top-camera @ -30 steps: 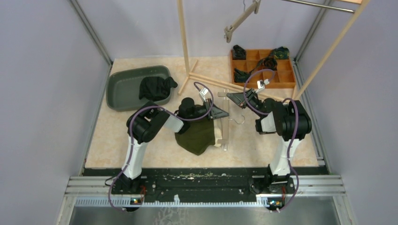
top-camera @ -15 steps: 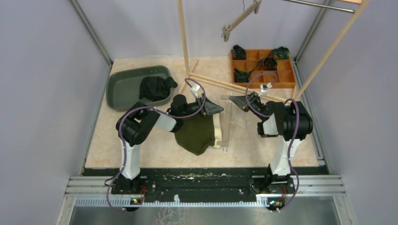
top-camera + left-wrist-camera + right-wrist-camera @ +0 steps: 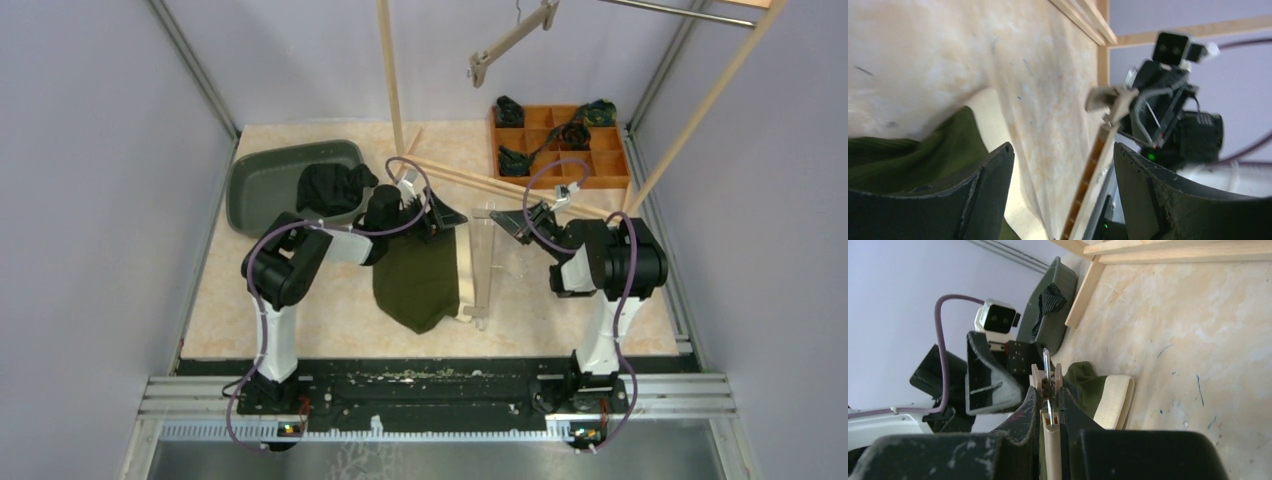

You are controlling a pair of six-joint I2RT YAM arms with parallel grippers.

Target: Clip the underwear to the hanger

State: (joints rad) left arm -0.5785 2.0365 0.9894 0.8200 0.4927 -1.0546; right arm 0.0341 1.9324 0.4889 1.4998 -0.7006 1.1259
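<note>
The olive underwear [image 3: 415, 285] with a cream waistband [image 3: 464, 275] lies spread on the table between the arms. Along its right edge stands the pale hanger [image 3: 482, 262], on edge. My right gripper [image 3: 508, 222] is shut on the hanger's far end by the clip; the right wrist view shows the bar [image 3: 1051, 445] pinched between its fingers. My left gripper [image 3: 452, 215] hovers open over the underwear's far edge, holding nothing. In the left wrist view the hanger [image 3: 1096, 162] and bare table lie between its fingers [image 3: 985, 192], with the underwear [image 3: 918, 160] at the left.
A grey-green tub [image 3: 262, 190] holding a dark garment [image 3: 332, 187] sits at the far left. A wooden compartment tray [image 3: 610, 165] with dark clothes is at the far right. A wooden rack's posts [image 3: 392, 90] and floor bars cross the back; another hanger [image 3: 510, 42] hangs above.
My left gripper has opened, let go at the waistband by the hanger and drawn back toward the far left. The hanger now stands more on edge in the right gripper.
</note>
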